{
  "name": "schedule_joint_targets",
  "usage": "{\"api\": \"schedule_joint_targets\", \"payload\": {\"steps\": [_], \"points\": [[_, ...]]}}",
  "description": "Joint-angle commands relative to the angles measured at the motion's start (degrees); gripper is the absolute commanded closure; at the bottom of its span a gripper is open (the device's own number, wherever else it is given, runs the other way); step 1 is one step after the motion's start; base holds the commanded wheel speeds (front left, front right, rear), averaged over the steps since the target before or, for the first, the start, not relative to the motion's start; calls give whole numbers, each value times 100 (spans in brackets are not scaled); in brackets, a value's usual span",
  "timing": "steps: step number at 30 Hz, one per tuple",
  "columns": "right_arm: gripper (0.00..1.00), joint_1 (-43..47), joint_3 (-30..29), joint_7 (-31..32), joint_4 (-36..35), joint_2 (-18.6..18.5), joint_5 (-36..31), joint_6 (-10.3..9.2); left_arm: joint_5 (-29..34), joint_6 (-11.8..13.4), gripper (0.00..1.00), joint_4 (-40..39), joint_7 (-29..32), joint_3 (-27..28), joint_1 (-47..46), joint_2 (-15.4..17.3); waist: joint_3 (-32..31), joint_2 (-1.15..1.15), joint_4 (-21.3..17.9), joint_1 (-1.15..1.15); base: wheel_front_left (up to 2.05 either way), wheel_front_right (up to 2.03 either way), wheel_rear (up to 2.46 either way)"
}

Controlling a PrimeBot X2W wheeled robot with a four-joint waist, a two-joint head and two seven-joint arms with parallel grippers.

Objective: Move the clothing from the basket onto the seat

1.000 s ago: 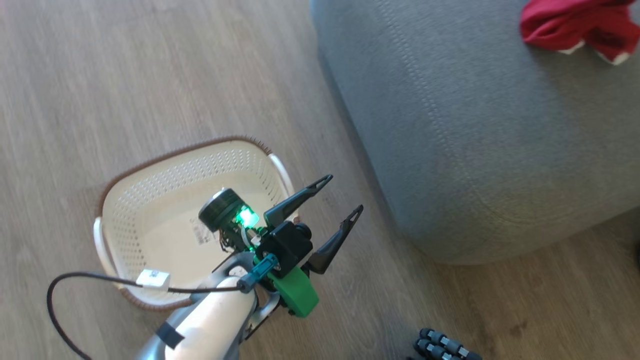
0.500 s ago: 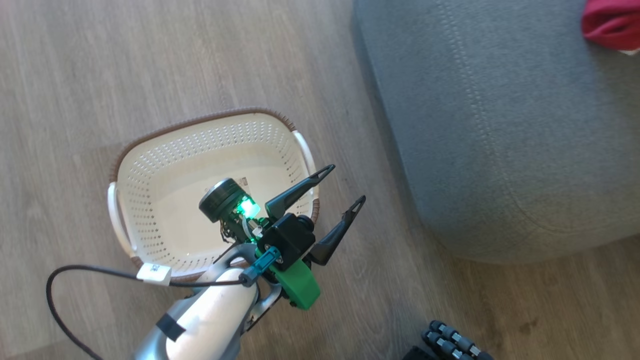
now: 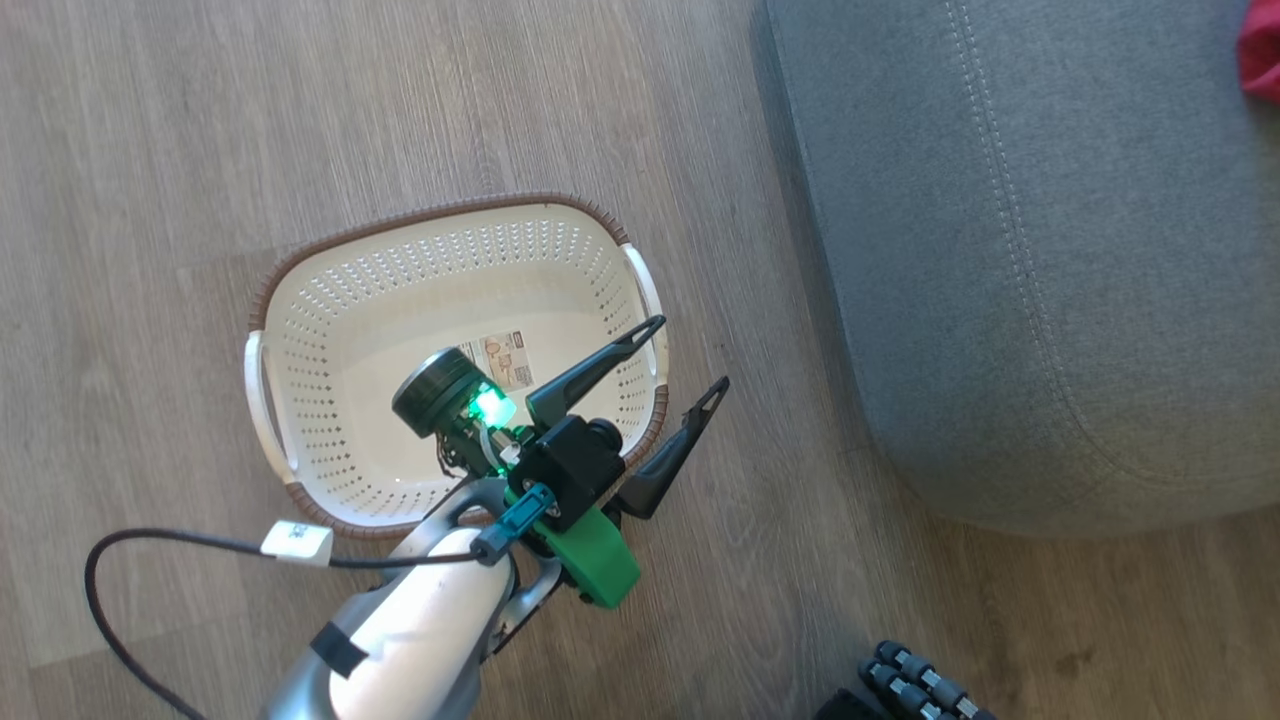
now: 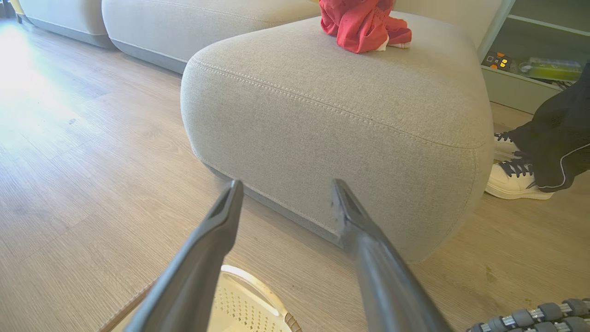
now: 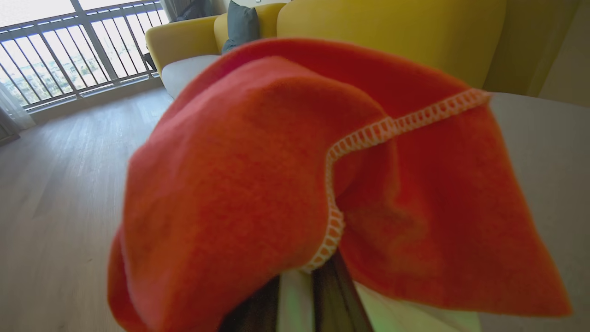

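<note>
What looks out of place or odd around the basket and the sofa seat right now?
Nothing is spilled or damaged. The basket stands upright with no clothing showing inside. One red garment hangs bunched at the seat, draped over the right gripper, its jaws shut on it.

Bright daylight is thrown from the far-left window point(image 5: 69, 50); the close red clothing point(image 5: 258, 184) is blurred (edges bowed).

Plastic basket point(image 3: 330, 330), matt cloth seat point(image 3: 1050, 250), wooden floor point(image 3: 250, 130)
</note>
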Motion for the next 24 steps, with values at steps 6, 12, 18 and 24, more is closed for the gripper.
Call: {"api": "schedule_joint_targets", "payload": {"steps": [6,12,18,24], "points": [[100,276,-122,62,-86,-195,-174,-1,53,-6,0,-236,-28,142,-99,-18,66,0,15,0,0,0,0],[100,675,-408,358,-80,-214,-336,-1,69,-6,0,-233,-28,155,-133,21,172,0,33,0,0,0,0],[100,791,-614,500,-79,-199,-548,-1,84,-6,0,-210,-28,193,-133,51,264,0,57,0,0,0,0],[100,684,-760,516,-79,-114,-736,-1,110,-6,0,-207,-28,204,-114,72,313,0,64,0,0,0,0]]}}
